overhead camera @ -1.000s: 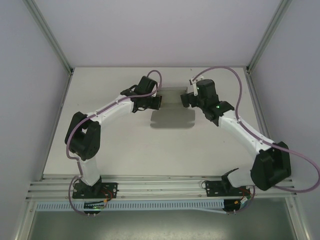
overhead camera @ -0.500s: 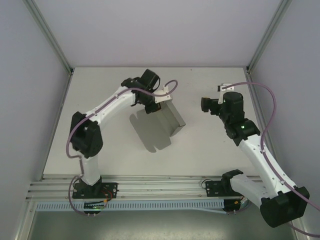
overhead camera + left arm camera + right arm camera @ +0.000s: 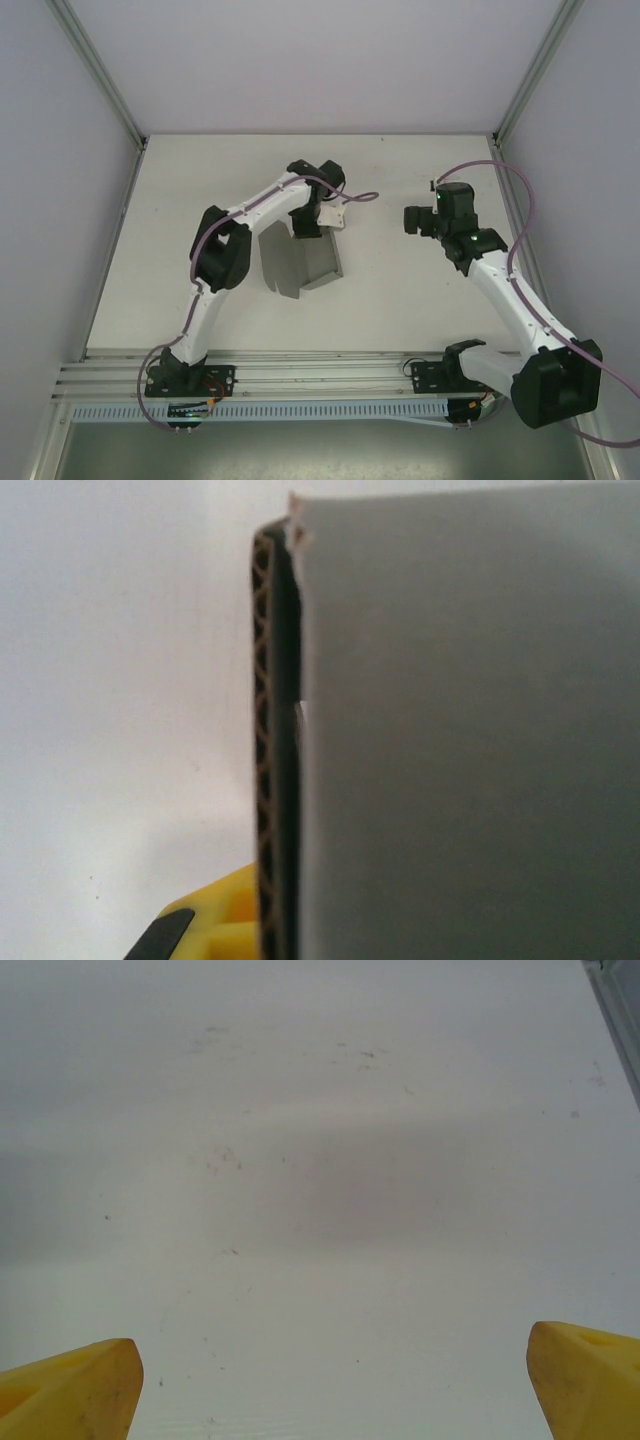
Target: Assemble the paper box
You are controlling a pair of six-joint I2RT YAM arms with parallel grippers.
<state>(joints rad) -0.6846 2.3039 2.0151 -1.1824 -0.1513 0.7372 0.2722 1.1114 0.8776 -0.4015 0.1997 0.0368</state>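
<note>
The paper box (image 3: 300,262) is a grey card piece, partly folded, standing at a tilt on the white table left of centre. My left gripper (image 3: 309,224) is shut on its far top edge. In the left wrist view the grey card (image 3: 470,740) covers the right side, its corrugated edge (image 3: 266,780) runs upright, and one yellow finger (image 3: 210,928) presses against it from the left; the other finger is hidden behind the card. My right gripper (image 3: 411,219) hovers to the right, well apart from the box. Its yellow fingertips (image 3: 70,1390) are spread wide over bare table, so the right gripper (image 3: 330,1390) is open with nothing in it.
The white table (image 3: 400,290) is bounded by metal frame posts (image 3: 95,70) at the back corners and side walls. A rail (image 3: 320,365) with both arm bases runs along the near edge. The left arm's purple cable (image 3: 355,197) loops to the right of its wrist.
The right gripper has drawn back to the right, away from the box. The left arm has folded in, turning the box and bringing it nearer and leftward, still gripped.
</note>
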